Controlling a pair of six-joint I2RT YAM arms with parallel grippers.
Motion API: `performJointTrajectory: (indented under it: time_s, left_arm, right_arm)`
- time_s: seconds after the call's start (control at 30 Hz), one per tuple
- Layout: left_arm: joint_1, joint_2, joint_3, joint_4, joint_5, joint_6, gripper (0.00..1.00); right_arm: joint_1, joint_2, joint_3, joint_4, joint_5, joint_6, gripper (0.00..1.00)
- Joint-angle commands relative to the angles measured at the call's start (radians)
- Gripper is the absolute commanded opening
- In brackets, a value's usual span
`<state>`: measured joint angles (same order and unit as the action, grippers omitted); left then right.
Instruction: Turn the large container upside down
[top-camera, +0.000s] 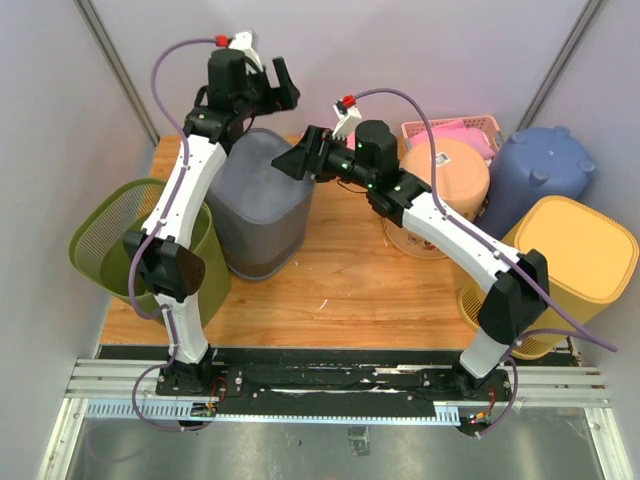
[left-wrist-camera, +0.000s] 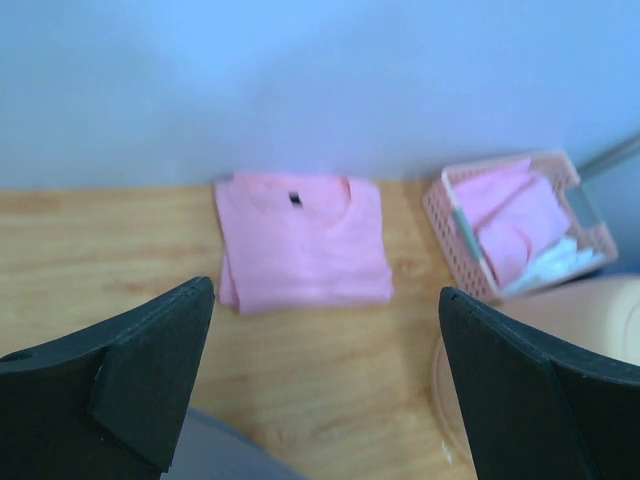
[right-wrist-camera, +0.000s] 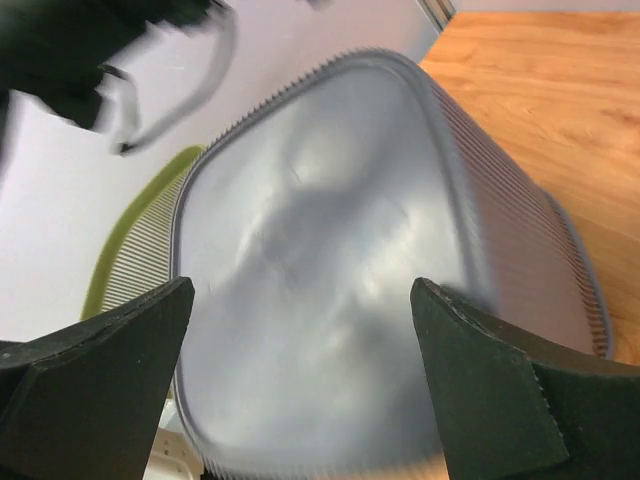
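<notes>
1. The large grey container (top-camera: 262, 205) stands on the bench (top-camera: 340, 290), just beside the green mesh basket (top-camera: 110, 240). My right wrist camera shows a closed, smooth face pointing up, so I judge it is already upside down, rim on the wood.
2. The left pincer (top-camera: 265, 62) hangs above the container's far side, jaws spread wide with nothing between them. Through it I see the folded pink shirt (left-wrist-camera: 300, 240) and the pink basket (left-wrist-camera: 520, 230), both behind the container.
3. The right pincer (top-camera: 300, 150) hovers over the container's right upper edge, also wide open and holding nothing.
4. I read this as the letting-go stage: the turn looks done, and what remains is to back both arms off without nudging the container.
5. Next move, as I judge it: lift each pincer straight up first, then draw back toward the bases.
6. Room: the bench near of the container is bare wood, a good way out. To its right the peach bin (top-camera: 450, 175) sits near the right forearm, with the blue tub (top-camera: 540, 170) and yellow bin (top-camera: 575, 255) beyond, so I would not sweep that way.
7. To the container's left the green basket appears to touch it, so a sideways bump could shift either one.
</notes>
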<state>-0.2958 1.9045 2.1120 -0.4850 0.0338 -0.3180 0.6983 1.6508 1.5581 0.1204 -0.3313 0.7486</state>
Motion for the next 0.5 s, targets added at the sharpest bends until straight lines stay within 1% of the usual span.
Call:
performJointTrajectory:
  time_s: [0.0, 0.07, 0.17, 0.27, 0.37, 0.47]
  left_arm:
    - [0.032, 0.061, 0.185, -0.099, -0.078, 0.020, 0.99]
    - [0.039, 0.065, 0.220, -0.109, -0.080, 0.025, 0.99]
    - [0.043, 0.039, 0.216, -0.101, -0.073, 0.043, 0.99]
    - [0.043, -0.009, 0.186, -0.104, -0.059, 0.053, 0.99]
    - [0.039, -0.102, 0.093, -0.114, -0.034, 0.066, 0.99]
    - [-0.001, -0.243, -0.086, -0.114, -0.101, 0.110, 0.99]
  right_arm:
    - [0.011, 0.069, 0.069, -0.042, 0.002, -0.018, 0.92]
    - [0.015, 0.077, 0.089, -0.047, -0.017, -0.020, 0.92]
    - [0.019, 0.052, 0.089, -0.063, -0.025, -0.039, 0.92]
    - [0.019, -0.003, 0.072, -0.113, -0.020, -0.096, 0.92]
    - [0.020, -0.100, -0.013, -0.170, 0.057, -0.174, 0.92]
    - [0.019, -0.235, -0.165, -0.210, 0.188, -0.242, 0.93]
